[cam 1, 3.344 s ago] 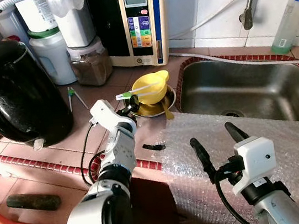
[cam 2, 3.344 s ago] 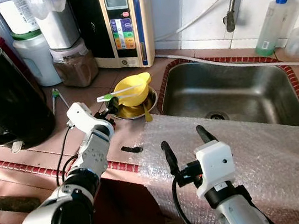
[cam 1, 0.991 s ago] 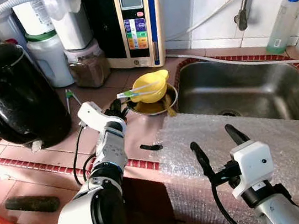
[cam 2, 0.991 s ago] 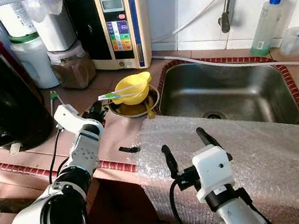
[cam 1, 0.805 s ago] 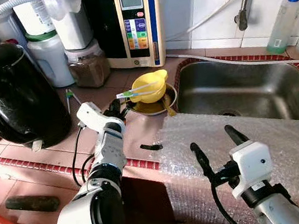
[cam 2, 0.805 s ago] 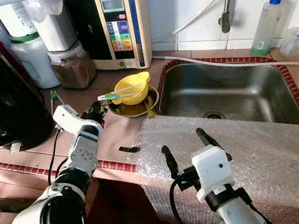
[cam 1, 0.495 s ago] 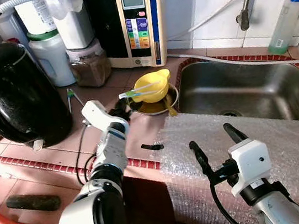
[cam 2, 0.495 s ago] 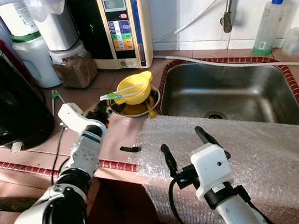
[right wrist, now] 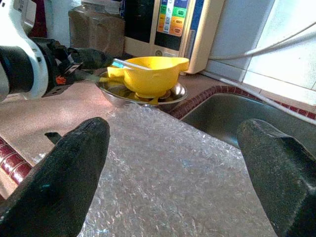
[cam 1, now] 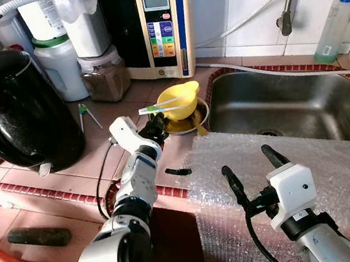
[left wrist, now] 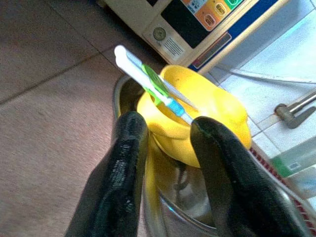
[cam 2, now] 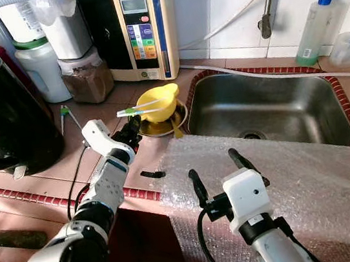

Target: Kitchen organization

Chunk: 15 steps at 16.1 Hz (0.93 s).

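Countertop (cam 1: 70,175) was reddish-brown tile with a dark red edge strip, set against a white-tiled wall. Steel sink (cam 1: 289,105) was sunk into it on the right; bubble wrap (cam 1: 336,167) was draped over the counter edge in front of the sink. Along the wall stood a water ioniser (cam 1: 163,25), white tubs and a jar of brown powder (cam 1: 106,79); a black kettle (cam 1: 16,111) sat at the left.

Yellow cup (cam 1: 178,99) sat in a shallow metal bowl (cam 1: 190,123) just left of the sink, with a pair of green-and-white joined chopsticks lying across its rim. Left gripper (cam 1: 155,127) was beside the bowl, fingers spread, pointed at the cup; in the wrist view the tips appeared just short of the cup, though contact could not be confirmed. Right gripper (cam 1: 250,167) hovered over the bubble wrap, fingers wide apart, holding nothing. A small black object (cam 1: 178,171) lay on the counter between the two grippers.
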### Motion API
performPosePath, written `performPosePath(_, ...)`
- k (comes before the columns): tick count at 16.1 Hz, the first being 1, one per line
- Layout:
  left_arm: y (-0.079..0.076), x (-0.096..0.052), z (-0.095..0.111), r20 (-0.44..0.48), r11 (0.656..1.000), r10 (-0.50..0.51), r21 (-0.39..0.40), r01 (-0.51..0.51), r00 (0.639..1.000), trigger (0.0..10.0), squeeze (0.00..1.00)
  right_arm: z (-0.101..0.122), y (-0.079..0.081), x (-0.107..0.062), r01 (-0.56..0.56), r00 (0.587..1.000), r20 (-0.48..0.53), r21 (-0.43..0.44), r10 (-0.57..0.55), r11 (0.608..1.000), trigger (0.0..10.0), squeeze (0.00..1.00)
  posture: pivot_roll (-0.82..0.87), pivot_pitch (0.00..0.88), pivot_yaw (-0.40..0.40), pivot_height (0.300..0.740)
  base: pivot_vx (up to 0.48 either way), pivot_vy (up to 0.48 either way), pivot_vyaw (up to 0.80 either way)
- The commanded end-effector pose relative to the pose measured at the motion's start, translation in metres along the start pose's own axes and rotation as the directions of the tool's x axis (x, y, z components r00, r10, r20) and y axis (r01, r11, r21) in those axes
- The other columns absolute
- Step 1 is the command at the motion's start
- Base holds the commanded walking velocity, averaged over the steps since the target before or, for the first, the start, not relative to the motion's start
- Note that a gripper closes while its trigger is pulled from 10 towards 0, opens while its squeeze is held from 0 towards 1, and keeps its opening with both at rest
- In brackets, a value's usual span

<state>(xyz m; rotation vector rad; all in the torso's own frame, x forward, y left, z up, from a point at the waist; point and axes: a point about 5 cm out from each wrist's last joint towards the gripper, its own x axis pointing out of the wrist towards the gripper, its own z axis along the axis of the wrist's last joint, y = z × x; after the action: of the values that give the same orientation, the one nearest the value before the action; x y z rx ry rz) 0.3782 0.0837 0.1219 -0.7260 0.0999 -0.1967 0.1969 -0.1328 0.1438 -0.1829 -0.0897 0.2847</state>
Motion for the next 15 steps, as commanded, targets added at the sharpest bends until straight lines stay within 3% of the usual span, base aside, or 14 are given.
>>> performPosePath(1, 0.004, -0.001, 0.011, 0.044, 0.995, 0.014, 0.097, -0.019, 0.999, 10.0, 1.0, 0.001, 0.002, 0.001, -0.011, 1.0, 0.006, -0.003, 0.011, 1.0, 10.0, 0.0, -0.1, 0.0, 0.083, 0.74, 0.0, 0.0, 0.0)
performPosePath(3, 0.007, -0.003, 0.015, 0.063, 0.981, 0.011, 0.195, -0.023, 0.998, 10.0, 1.0, 0.0, 0.002, 0.001, -0.008, 1.0, 0.005, -0.003, 0.008, 1.0, 10.0, 0.0, -0.09, 0.0, 0.085, 0.74, 0.0, 0.0, 0.0)
performPosePath(6, 0.007, -0.006, 0.015, 0.055, 0.965, -0.02, 0.263, 0.005, 0.998, 10.0, 1.0, 0.0, 0.002, 0.002, -0.007, 1.0, 0.007, -0.001, 0.007, 1.0, 10.0, 0.0, -0.09, 0.0, 0.086, 0.74, 0.0, 0.0, 0.0)
performPosePath(9, -0.002, -0.007, 0.011, 0.002, 0.921, -0.078, 0.384, 0.072, 0.997, 10.0, 1.0, -0.001, 0.003, 0.002, -0.008, 1.0, 0.006, 0.002, 0.008, 1.0, 10.0, 0.0, -0.08, 0.0, 0.084, 0.74, 0.0, 0.0, 0.0)
performPosePath(10, -0.004, -0.009, 0.005, -0.038, 0.888, -0.084, 0.451, 0.092, 0.996, 10.0, 1.0, -0.001, 0.003, 0.001, -0.01, 1.0, 0.006, 0.002, 0.01, 1.0, 10.0, 0.0, -0.08, 0.0, 0.082, 0.74, 0.0, 0.0, 0.0)
performPosePath(12, -0.003, -0.013, 0.003, -0.045, 0.861, -0.068, 0.501, 0.082, 0.997, 10.0, 1.0, -0.001, 0.002, 0.001, -0.009, 1.0, 0.005, 0.001, 0.009, 1.0, 10.0, 0.0, -0.08, 0.0, 0.081, 0.74, 0.0, 0.0, 0.0)
performPosePath(15, 0.017, -0.023, -0.011, -0.069, 0.824, 0.079, 0.566, -0.026, 0.995, 10.0, 1.0, -0.001, 0.003, 0.001, -0.013, 1.0, 0.002, 0.001, 0.013, 1.0, 10.0, 0.0, -0.08, 0.0, 0.079, 0.74, 0.0, 0.0, 0.0)
